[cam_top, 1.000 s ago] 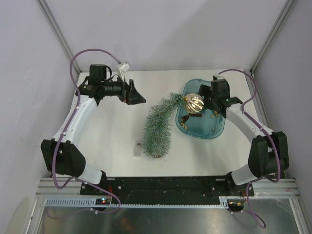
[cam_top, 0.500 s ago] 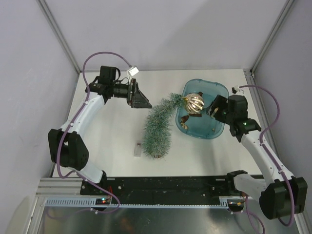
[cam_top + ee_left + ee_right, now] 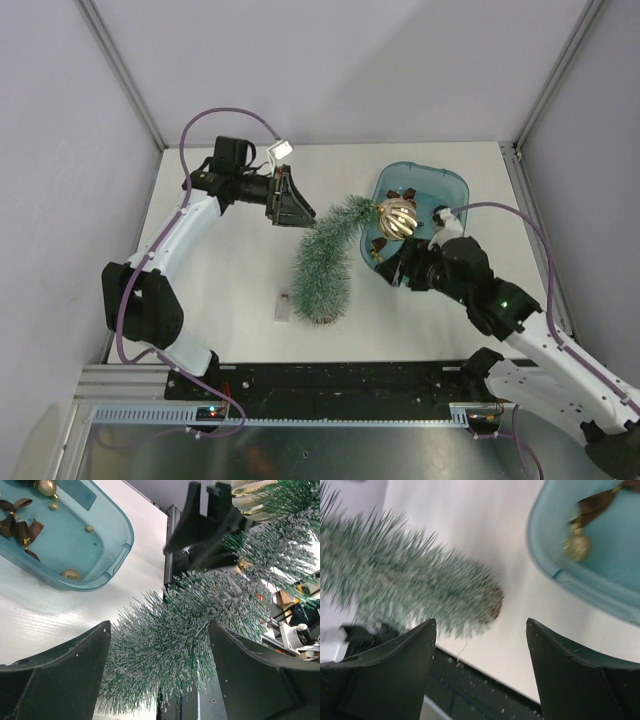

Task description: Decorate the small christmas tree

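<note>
Swung the right gripper (image 3: 480,624) off the translucent blue plastic tray (image 3: 456,186) toward lower centre of the overhead view. Edged the left gripper (image 3: 160,626) rightward too. Found the small frosted-green bottle-brush christmas tree (image 3: 325,268) standing on the white table (image 3: 230,255) at mid-frame, long axis running from its base at lower centre up to a tip bent toward the tray. Saw both pairs of fingers spread, grasping nothing. Judged the left gripper nearer, just upper left of the tip. Spotted no readable writing.

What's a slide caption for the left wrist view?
Open left hand frames the frosted-green bristly tree; translucent blue plastic tray with gold baubles and brown bows lies beyond.
</note>
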Robot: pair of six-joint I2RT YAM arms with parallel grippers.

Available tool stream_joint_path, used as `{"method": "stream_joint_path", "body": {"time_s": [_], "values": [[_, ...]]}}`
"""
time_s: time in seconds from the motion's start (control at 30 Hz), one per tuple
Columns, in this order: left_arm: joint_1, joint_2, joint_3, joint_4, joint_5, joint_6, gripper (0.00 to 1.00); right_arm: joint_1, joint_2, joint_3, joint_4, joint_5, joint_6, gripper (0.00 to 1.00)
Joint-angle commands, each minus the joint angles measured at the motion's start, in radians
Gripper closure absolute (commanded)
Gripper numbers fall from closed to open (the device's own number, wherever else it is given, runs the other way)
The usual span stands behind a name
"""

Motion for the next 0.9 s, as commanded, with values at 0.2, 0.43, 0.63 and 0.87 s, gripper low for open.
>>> {"method": "stream_joint_path", "body": {"time_s": [0.2, 0.43, 0.63, 0.87], "values": [[-0.004, -0.032, -0.018, 0.019, 0.044, 0.014, 0.32, 0.310, -0.039, -0.139, 0.099, 0.030, 0.151, 0.25], [-0.001, -0.071, -0.048, 0.019, 0.045, 0.014, 0.58, 0.316, -0.063, -0.190, 0.133, 0.039, 0.179, 0.25], [0.000, -0.096, -0.072, 0.019, 0.060, 0.011, 0.66, 0.286, -0.085, -0.296, 0.258, -0.025, 0.216, 0.24], [0.000, -0.127, -0.092, 0.019, 0.072, 0.001, 0.76, 0.219, -0.034, -0.391, 0.510, -0.132, 0.262, 0.25]]}}
